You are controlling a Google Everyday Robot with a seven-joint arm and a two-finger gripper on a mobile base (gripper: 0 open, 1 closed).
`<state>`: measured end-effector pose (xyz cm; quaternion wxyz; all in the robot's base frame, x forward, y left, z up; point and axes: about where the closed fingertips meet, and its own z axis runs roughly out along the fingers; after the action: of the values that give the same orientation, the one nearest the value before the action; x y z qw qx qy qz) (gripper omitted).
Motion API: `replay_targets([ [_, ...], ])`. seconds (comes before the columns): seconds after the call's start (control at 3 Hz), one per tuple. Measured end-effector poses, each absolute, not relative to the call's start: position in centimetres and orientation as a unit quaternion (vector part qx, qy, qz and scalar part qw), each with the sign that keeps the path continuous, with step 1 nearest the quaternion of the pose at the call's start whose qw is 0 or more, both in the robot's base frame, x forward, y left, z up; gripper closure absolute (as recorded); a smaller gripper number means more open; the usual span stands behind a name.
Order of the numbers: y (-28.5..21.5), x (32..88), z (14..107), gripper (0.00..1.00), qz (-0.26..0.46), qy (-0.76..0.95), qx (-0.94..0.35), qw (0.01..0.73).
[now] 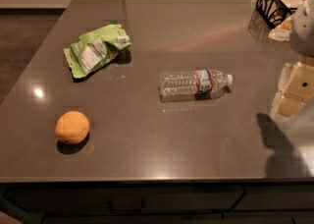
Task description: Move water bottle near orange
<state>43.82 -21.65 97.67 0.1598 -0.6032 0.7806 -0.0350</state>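
Observation:
The water bottle (pixel 195 82) lies on its side near the middle of the dark grey countertop (pixel 162 144), with its white cap pointing right. The orange (pixel 72 126) sits at the front left of the counter, well apart from the bottle. My gripper (pixel 293 90) is at the right edge of the view, above the counter and to the right of the bottle's cap. It is not touching the bottle.
A crumpled green snack bag (pixel 96 48) lies at the back left. A black wire basket (pixel 280 1) with napkins stands at the back right corner. The counter's front edge runs along the bottom, with drawers (pixel 127 202) below it.

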Motion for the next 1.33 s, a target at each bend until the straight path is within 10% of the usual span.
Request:
replay_targets([
  [1.33, -16.4, 50.7, 92.6, 0.00, -0.007, 0.765, -0.627, 0.147],
])
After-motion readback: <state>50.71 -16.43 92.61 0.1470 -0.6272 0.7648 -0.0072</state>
